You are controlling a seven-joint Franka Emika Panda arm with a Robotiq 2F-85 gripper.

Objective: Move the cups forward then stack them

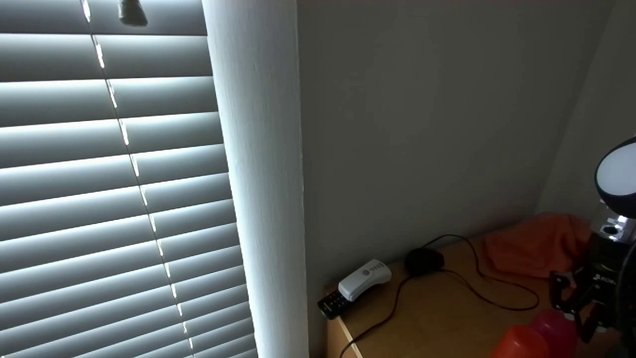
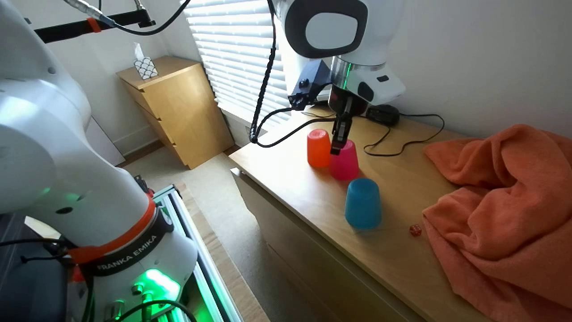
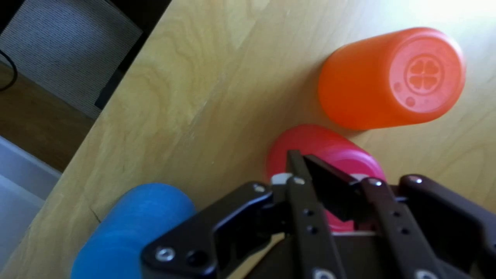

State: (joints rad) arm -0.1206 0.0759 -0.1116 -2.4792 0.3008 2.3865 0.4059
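Three of them out there on the wooden top (image 2: 393, 179), every one upside down: orange cup (image 2: 318, 150), pink cup (image 2: 347, 166), blue cup (image 2: 363, 205), pink in the middle. And it's the pink cup right at the gripper (image 3: 310, 166)! In the wrist view its dark fingers (image 3: 297, 168) lie straight across that cup, pink showing past the tips and again between the links. In an exterior view a fingertip (image 2: 338, 143) overlaps the cup's upper edge, though touching or not, I can't call it. How wide is the gripper spread? Barely open, though links and tips overlap from the wrist, and from outside they show dark or edge-on. Whether it has hold of the pink cup, I can't say either. Over to the orange cup, just beside pink, round base up with a clover mark, clear of the fingers. Blue cup, apart from pink, off the gripper's opposite flank, partly behind a link in the wrist view. And beyond blue, a small red die (image 2: 415, 230), near the crumpled orange towel (image 2: 505, 214).
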